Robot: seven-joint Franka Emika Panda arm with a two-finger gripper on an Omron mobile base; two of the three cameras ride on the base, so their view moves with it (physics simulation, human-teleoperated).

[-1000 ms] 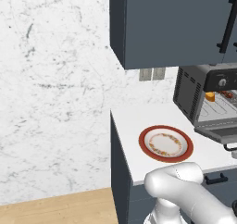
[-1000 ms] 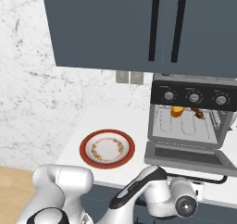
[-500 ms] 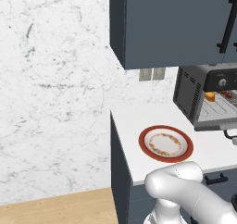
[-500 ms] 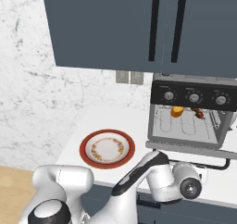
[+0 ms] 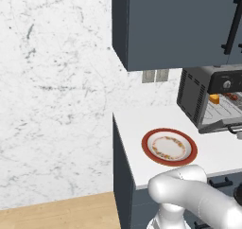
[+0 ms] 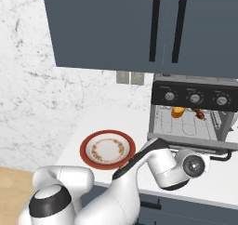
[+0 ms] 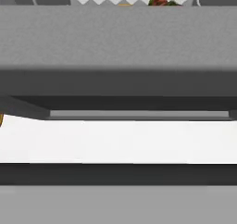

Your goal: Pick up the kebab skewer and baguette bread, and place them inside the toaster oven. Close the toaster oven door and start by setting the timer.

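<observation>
The toaster oven (image 6: 193, 96) stands on the counter's right side, and its door (image 6: 190, 142) is partly raised, tilted up from flat. On the rack inside lie the golden baguette bread (image 6: 178, 112) and, to its right, the dark red kebab skewer (image 6: 200, 114). From the left base view the bread (image 5: 214, 99) and skewer (image 5: 231, 96) also show inside the oven (image 5: 198, 98). My gripper (image 6: 194, 164) sits low against the door's front edge, beside the black handle (image 6: 223, 156), with its fingers hidden. In the hand view the door's grey edge (image 7: 118, 38) spans the frame, and the skewer (image 7: 159, 1) peeks above it.
A red-rimmed plate (image 6: 108, 149) lies bare on the white counter (image 5: 142, 124) left of the oven. Dark wall cabinets (image 6: 139, 29) hang above. The counter's left end drops off beside a marble wall (image 5: 56, 105). Drawer fronts run below the counter edge.
My hand has risen from below the counter edge up to the door's front edge. The door looks tipped slightly upward.
</observation>
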